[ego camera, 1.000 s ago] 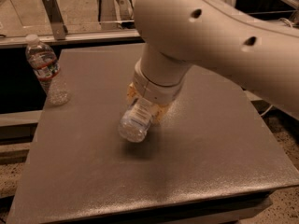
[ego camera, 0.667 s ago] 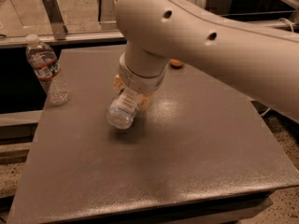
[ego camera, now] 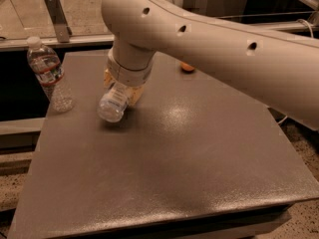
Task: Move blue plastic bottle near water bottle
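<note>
**Desk:** Where is the gripper?

**Photographer:** Over the left half of the tabletop, nearer the far edge than the near one, at the end of the robot's pale arm, which reaches in from the right.

**Desk:** And its fingers?

**Photographer:** They pinch the blue plastic bottle from both sides. The bottle hangs tilted, with its free end pointing down toward the near-left corner and a shadow on the surface just under it. Whether that end touches the top cannot be told.

**Desk:** The water bottle?

**Photographer:** It stands upright at the left edge, close to the far-left corner, white cap up and red band showing. The held bottle is near it but apart, with bare tabletop between them.

**Desk:** Anything else?

**Photographer:** A small orange object lies near the far edge, partly behind the arm.
</note>
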Controlling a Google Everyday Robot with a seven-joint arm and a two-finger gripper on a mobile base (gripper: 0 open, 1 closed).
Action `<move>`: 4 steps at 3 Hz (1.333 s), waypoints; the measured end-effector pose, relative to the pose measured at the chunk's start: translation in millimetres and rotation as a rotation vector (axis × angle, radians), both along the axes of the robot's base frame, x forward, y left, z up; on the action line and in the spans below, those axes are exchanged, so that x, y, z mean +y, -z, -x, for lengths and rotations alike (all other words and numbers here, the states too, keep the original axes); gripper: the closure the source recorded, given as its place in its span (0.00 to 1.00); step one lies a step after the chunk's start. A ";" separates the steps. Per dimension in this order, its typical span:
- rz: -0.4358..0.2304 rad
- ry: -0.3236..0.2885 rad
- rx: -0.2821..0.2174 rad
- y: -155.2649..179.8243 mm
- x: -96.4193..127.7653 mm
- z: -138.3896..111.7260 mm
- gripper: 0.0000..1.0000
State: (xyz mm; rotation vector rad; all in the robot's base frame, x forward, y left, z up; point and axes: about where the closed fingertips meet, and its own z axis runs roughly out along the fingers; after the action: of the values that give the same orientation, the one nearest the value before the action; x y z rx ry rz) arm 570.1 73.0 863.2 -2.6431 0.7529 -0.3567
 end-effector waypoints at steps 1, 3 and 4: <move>-0.005 -0.030 0.014 6.3 19.1 -12.5 1.00; -0.019 -0.058 0.044 14.5 47.3 -35.2 0.53; -0.025 -0.067 0.054 17.3 54.4 -38.2 0.30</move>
State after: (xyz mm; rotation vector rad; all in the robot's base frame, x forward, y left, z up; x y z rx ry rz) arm 608.3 127.4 845.9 -2.6566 0.6789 -0.2573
